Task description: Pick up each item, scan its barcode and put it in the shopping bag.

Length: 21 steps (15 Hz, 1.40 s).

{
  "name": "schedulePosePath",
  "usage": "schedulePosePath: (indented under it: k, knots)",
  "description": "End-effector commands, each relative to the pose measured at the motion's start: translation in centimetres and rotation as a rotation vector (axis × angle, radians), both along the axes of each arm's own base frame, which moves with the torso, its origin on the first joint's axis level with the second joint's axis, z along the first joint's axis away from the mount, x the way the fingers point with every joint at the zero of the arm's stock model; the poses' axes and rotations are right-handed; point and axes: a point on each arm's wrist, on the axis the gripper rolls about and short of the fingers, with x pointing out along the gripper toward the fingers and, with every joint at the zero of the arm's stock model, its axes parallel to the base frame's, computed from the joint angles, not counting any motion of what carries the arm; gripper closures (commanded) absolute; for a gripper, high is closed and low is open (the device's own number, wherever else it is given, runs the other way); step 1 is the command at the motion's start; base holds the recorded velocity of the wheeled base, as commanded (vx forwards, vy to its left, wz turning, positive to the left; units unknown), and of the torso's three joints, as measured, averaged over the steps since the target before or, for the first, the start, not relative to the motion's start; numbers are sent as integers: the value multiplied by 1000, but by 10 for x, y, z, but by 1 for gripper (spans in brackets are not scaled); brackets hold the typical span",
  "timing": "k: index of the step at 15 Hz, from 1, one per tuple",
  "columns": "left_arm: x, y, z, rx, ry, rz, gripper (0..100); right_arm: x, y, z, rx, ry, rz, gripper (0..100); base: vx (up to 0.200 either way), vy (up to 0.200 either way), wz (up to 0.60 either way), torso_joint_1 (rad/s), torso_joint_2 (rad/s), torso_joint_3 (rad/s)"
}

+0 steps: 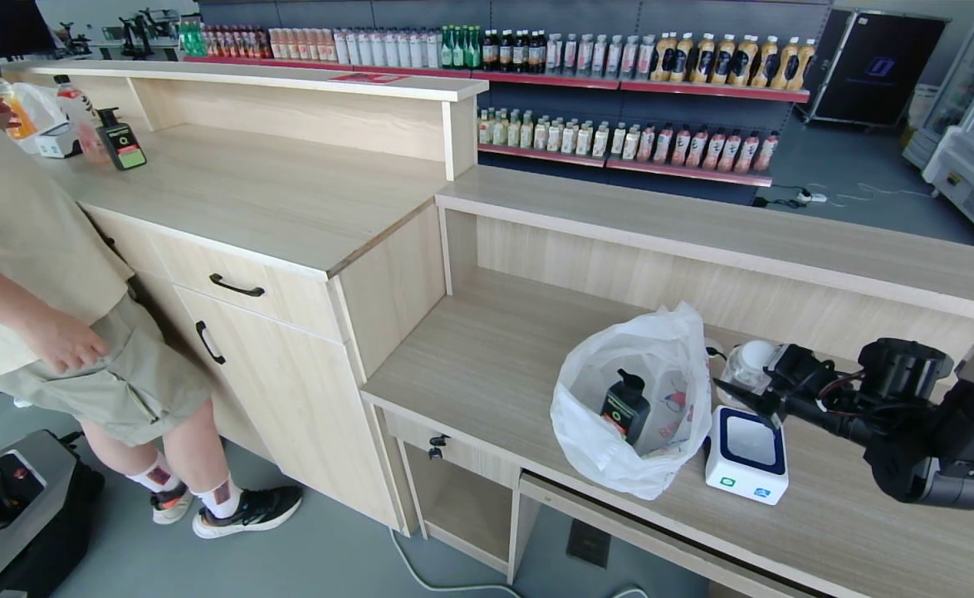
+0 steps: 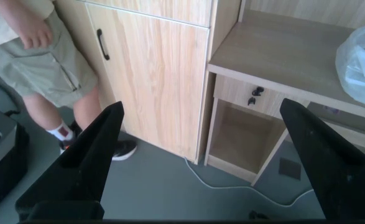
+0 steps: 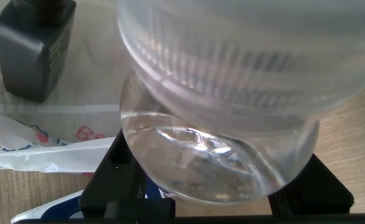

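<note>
My right gripper point(image 1: 762, 384) is shut on a clear plastic bottle point(image 1: 746, 363) with a white cap, held just above the white scanner point(image 1: 746, 454) with its dark blue window. In the right wrist view the clear bottle point(image 3: 226, 124) bulges between the black fingers point(image 3: 117, 180). To its left stands the open white shopping bag point(image 1: 594, 432), with a black pump bottle point(image 1: 626, 404) point(image 3: 33, 43) upright inside. My left gripper point(image 2: 201, 168) hangs open over the floor in front of the counter with nothing in it. An edge of the bag point(image 2: 362, 56) shows on the lower counter.
The higher counter point(image 1: 271, 191) on the left carries another black pump bottle point(image 1: 122, 141) and a few drink bottles point(image 1: 80, 116). A person stands there holding an orange drink point(image 1: 3, 101). A raised ledge point(image 1: 702, 232) runs behind the bag. Shelves of bottles point(image 1: 619, 58) line the back.
</note>
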Motion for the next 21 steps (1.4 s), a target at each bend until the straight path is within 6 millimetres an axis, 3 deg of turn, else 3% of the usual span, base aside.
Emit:
schedulePosePath:
  k: [1,21]
  knots:
    - [0,0,0,0,0,0,0,-1,0,4,-13,-16,1,100,0,0,0,0,0,0]
    - [0,0,0,0,0,0,0,-17,1,12,-58,-15,3,100,0,0,0,0,0,0]
